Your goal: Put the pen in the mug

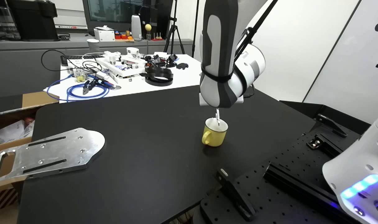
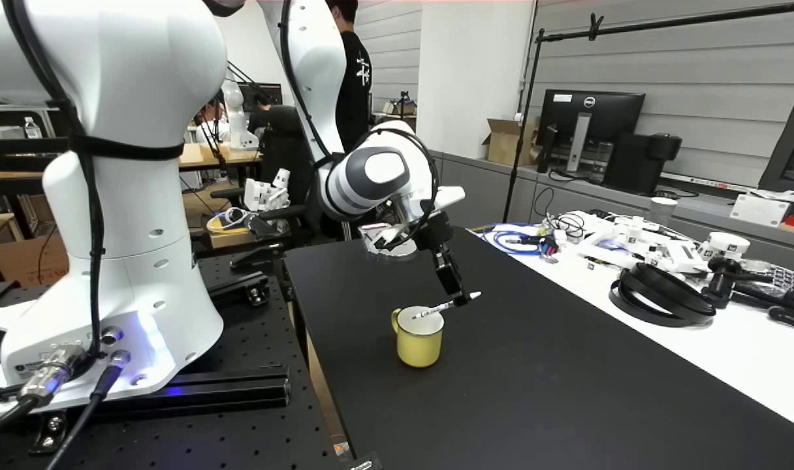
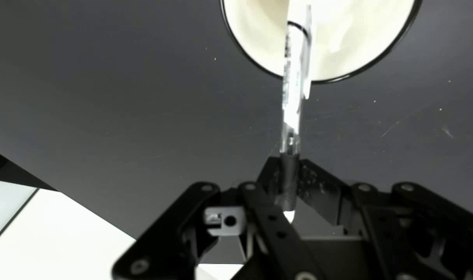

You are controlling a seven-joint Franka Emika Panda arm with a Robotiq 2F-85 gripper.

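The yellow mug (image 1: 214, 137) stands upright on the black table, and it also shows in an exterior view (image 2: 419, 347). Its white inside (image 3: 337, 58) is at the top of the wrist view. My gripper (image 3: 289, 175) is shut on the pen (image 3: 293, 81) around its dark grip, near the white tip. The pen is light and clear along its body. It is tilted, and its far end reaches over the mug's mouth, as it also does in both exterior views (image 1: 218, 116) (image 2: 435, 309). The fingers (image 2: 461, 298) are beside and above the mug; the arm hides them in an exterior view.
A metal plate (image 1: 58, 149) lies at the table's edge beside a cardboard box (image 1: 8, 144). A white table (image 1: 133, 86) bears cables, tools and black bands (image 2: 665, 294). Black clamps (image 1: 235, 193) sit on the mounting plate near the white arm base (image 2: 142, 313).
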